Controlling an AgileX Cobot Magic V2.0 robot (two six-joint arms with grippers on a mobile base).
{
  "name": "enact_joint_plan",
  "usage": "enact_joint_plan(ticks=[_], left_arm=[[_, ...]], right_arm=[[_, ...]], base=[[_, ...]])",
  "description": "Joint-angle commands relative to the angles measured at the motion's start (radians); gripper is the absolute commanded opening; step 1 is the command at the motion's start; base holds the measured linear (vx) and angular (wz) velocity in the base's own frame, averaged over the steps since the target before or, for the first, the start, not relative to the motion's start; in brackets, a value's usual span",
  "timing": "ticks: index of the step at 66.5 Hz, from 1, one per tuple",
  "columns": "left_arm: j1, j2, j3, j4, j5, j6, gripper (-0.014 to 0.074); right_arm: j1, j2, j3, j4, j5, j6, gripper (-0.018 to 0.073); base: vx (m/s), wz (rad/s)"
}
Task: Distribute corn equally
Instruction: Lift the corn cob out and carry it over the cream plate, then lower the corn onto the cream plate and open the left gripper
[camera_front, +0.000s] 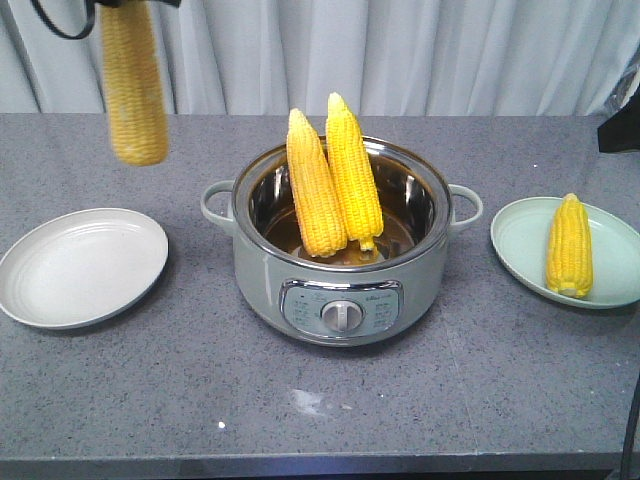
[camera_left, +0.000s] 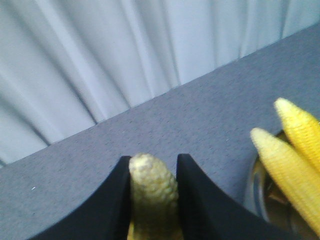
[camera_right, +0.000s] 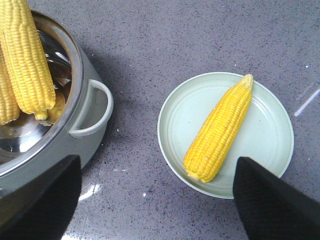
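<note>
1. Exterior front-facing view: grey table (camera_front: 300, 400), silver pot (camera_front: 340, 280) at its middle, pale curtain (camera_front: 400, 50) behind.
2. Inside the pot, two pieces of corn standing on end, tips up, leaning against the far rim: shorter cob (camera_front: 314, 185) and taller cob (camera_front: 355, 170), side by side and touching.
3. On the left, well apart from the pot, a white plate (camera_front: 80, 265).
4. On the right, a pale green plate (camera_front: 520, 240) with the plated cob (camera_front: 569, 245) lying flat on it, tip toward the curtain.
5. Left gripper (camera_left: 152, 195) clamped on the held cob (camera_left: 150, 180), black fingers (camera_left: 115, 200) pressed to either side just below its rounded end. From the front, seen hanging upright in the air, blurred, above the table behind the white plate.
6. Right gripper (camera_right: 155, 162) spread wide, holding nothing, held up over the table at the far right, its fingers out of the front view.
</note>
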Motion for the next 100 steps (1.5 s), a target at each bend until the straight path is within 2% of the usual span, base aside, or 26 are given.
enact_joint_plan(ticks=[1, 14, 20, 44, 79, 90, 100], left_arm=[[0.018, -0.035, -0.031, 0.073, 0.012, -0.026, -0.0008], [0.102, 0.036, -0.031, 0.070, 0.172, -0.009, -0.0008], [0.124, 0.086, -0.031, 0.069, 0.206, 0.013, -0.0008], [0.146, 0.248, -0.031, 0.069, 0.265, 0.053, -0.0006], [0.147, 0.317, -0.031, 0.066, 0.265, 0.051, 0.0013], [0.147, 0.317, -0.028, 0.066, 0.265, 0.051, 0.0096], [0.147, 0.317, -0.028, 0.066, 0.265, 0.052, 0.0276]], right_arm=[[0.000, -0.028, -0.022, 0.016, -0.056, -0.009, 0.0594], [0.000, -0.028, -0.022, 0.016, -0.056, -0.009, 0.0594], [0.000, -0.028, -0.022, 0.016, -0.056, -0.009, 0.0594], [0.000, -0.028, -0.022, 0.016, -0.053, -0.009, 0.0594], [0.000, -0.028, -0.022, 0.017, -0.052, -0.009, 0.0594], [0.000, -0.028, -0.022, 0.017, -0.053, -0.009, 0.0594], [0.000, -0.028, -0.022, 0.017, -0.053, -0.009, 0.0594]], base=[[0.00, 0.00], [0.00, 0.00], [0.00, 0.00], [0.00, 0.00], [0.00, 0.00], [0.00, 0.00], [0.00, 0.00]])
